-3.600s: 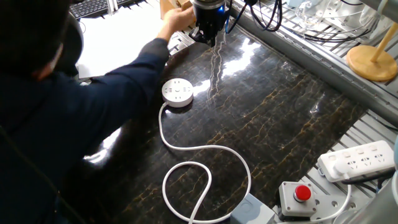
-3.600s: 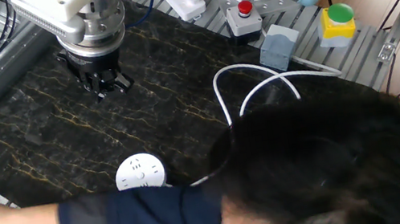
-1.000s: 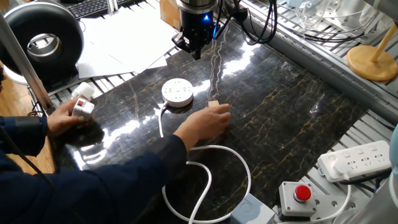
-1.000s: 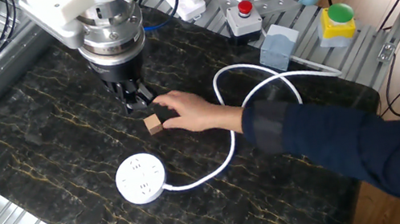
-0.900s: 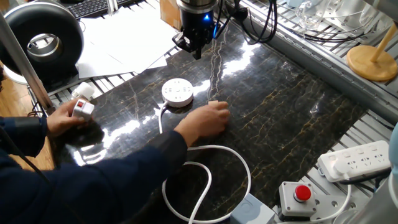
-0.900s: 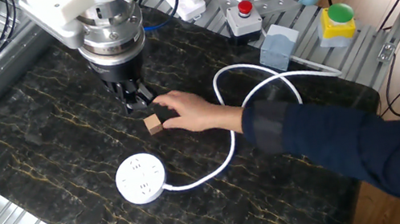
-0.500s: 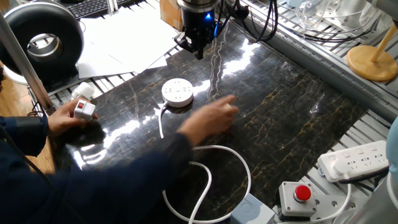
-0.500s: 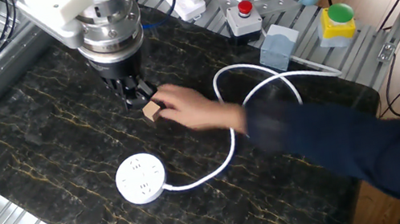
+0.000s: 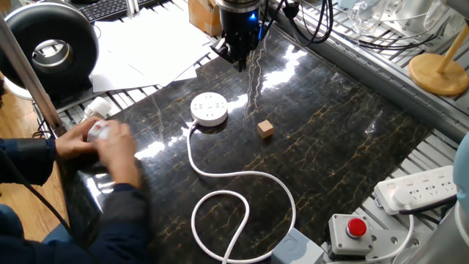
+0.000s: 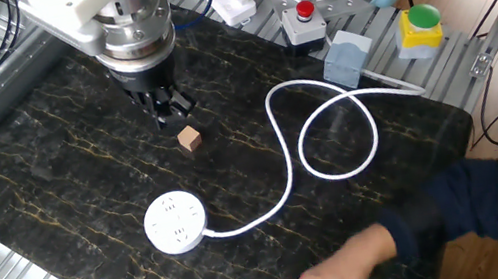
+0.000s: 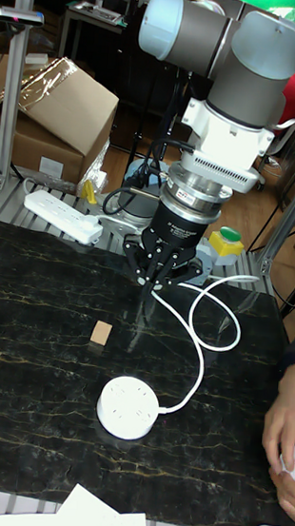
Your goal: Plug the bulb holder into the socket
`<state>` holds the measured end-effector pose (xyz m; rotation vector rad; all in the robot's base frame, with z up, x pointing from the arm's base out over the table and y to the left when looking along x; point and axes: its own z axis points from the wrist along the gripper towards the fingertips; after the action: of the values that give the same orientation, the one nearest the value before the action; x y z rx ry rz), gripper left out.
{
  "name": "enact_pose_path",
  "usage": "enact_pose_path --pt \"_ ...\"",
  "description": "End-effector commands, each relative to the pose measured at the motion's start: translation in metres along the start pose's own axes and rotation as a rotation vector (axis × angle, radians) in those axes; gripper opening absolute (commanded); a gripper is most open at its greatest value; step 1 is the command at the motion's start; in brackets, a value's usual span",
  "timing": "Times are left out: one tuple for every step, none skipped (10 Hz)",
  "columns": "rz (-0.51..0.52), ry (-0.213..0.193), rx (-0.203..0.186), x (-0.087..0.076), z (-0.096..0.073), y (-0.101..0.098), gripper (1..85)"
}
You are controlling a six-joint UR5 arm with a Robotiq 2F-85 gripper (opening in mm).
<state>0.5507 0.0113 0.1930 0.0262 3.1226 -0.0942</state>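
Observation:
The round white socket [image 9: 209,108] lies flat on the dark marble table [image 9: 330,132], and its white cord [image 9: 220,176] loops toward the front. It also shows in the other fixed view as the socket [image 10: 175,223] and in the tall view as the socket [image 11: 128,406]. A person's hands [image 9: 102,143] hold the bulb holder [image 9: 93,131] off the table's left edge, mostly covered and blurred. My gripper [image 9: 239,59] hangs over the table's far side beyond the socket, fingers together and holding nothing. It is also seen as the gripper [image 10: 169,112] and the gripper [image 11: 157,283].
A small wooden cube [image 9: 265,129] sits on the table between gripper and socket, also seen as the cube [image 10: 189,138]. A white bulb [image 9: 96,108] lies by the person's hands. A power strip [image 9: 421,187] and a grey box with a red button [image 9: 352,231] stand at the front right.
The person's hand set the wooden cube on the table and pulled back to the left, joining the other hand on the bulb holder. My gripper shifted slightly.

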Motion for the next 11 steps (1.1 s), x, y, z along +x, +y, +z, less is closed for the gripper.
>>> enact_pose_path --pt "-0.010 0.005 -0.015 0.0019 -0.0012 0.0018 47.0" --pt "-0.012 0.005 -0.014 0.0019 -0.0012 0.0014 47.0" --pt "-0.013 0.005 -0.014 0.0019 -0.0012 0.0014 47.0" --pt "-0.016 0.005 -0.009 0.0019 -0.0012 0.0002 47.0" --pt "-0.018 0.005 -0.008 0.0020 -0.0011 -0.0003 46.7" --pt "-0.020 0.005 -0.006 0.0020 -0.0011 -0.0007 46.3" --pt "-0.020 0.005 -0.005 0.0020 -0.0010 -0.0011 45.7" --pt "-0.021 0.005 0.000 0.0020 -0.0009 -0.0023 45.0" --pt "-0.023 0.005 0.003 0.0020 -0.0009 -0.0031 44.3" --pt "-0.023 0.005 0.003 0.0020 -0.0008 -0.0032 44.0" --pt "-0.023 0.005 0.003 0.0020 -0.0007 -0.0032 43.7"
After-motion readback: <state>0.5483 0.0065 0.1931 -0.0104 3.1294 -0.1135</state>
